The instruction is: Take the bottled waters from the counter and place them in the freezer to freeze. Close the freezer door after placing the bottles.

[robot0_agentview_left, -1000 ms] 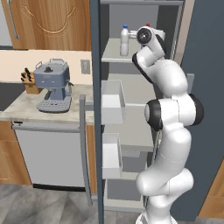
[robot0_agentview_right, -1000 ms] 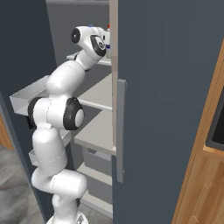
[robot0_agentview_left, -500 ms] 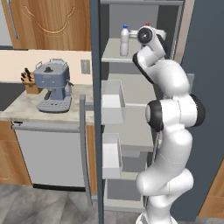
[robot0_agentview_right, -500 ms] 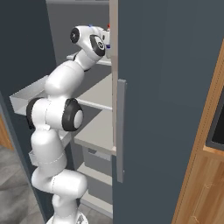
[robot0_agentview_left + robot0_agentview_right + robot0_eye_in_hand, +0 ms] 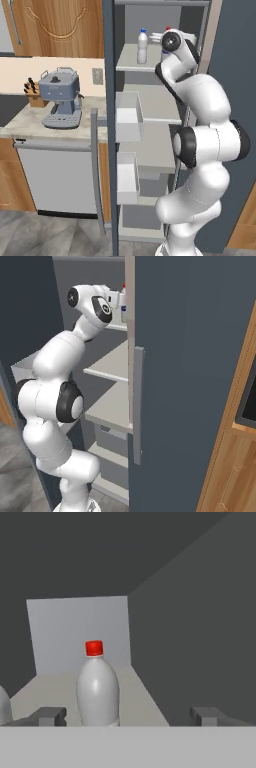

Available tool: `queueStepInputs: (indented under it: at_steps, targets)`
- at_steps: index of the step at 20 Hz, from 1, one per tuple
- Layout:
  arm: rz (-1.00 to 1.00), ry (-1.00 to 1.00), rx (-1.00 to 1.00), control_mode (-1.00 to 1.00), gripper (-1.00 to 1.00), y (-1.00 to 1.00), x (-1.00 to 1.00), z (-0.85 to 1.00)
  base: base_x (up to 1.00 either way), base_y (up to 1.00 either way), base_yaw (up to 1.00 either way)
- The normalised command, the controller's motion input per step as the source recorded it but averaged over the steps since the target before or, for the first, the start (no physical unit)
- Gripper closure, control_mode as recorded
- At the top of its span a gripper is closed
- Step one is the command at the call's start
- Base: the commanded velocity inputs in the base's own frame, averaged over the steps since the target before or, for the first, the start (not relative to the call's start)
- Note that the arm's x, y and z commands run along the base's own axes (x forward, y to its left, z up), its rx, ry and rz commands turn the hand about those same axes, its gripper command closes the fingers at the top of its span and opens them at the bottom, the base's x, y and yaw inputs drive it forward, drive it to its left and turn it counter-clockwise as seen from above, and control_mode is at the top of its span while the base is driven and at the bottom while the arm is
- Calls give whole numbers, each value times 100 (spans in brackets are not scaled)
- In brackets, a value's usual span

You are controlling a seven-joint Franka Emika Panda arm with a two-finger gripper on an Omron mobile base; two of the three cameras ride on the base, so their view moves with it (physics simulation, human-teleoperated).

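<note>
While the arm reached up into the freezer (image 5: pixel 150 150), its gripper (image 5: pixel 127 716) stood spread wide with nothing between the two dark fingertips (image 5: pixel 49 715). In the hand view, the red-capped bottle (image 5: pixel 97 687) stood upright straight ahead of the claw, a little toward the left fingertip, apart from both tips and resting on the pale top shelf (image 5: pixel 131 62). Its long axis ran straight up and down, across the line of the claw's reach, so the claw looked free to back straight out without brushing it. The blue-capped bottle (image 5: pixel 142 46) stood upright on the same shelf, farther to the robot's left, near the shelf's front edge as the left base view showed it. Both bottled waters therefore appeared to be inside the freezer already. The freezer door (image 5: pixel 108 150) hung open at the left, edge-on to the left base camera, its long handle (image 5: pixel 95 170) facing the counter (image 5: pixel 30 125) with the coffee machine (image 5: pixel 60 97). Closing that door seemed to be the step left.
</note>
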Motion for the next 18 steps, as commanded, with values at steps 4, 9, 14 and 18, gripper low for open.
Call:
queueStepInputs:
  at_steps: [4, 9, 14, 18]
  targets:
    - [0, 0, 0, -100, -100, 36, -92, 4, 0, 0, 0]
    - [0, 10, 7, -100, -100, 10, -100, 12, 0, 0, 0]
    - [0, 22, 16, -100, -100, 0, -100, 1, 0, 0, 0]
    - [3, 22, 22, -100, -100, -4, -100, -4, 0, 0, 0]
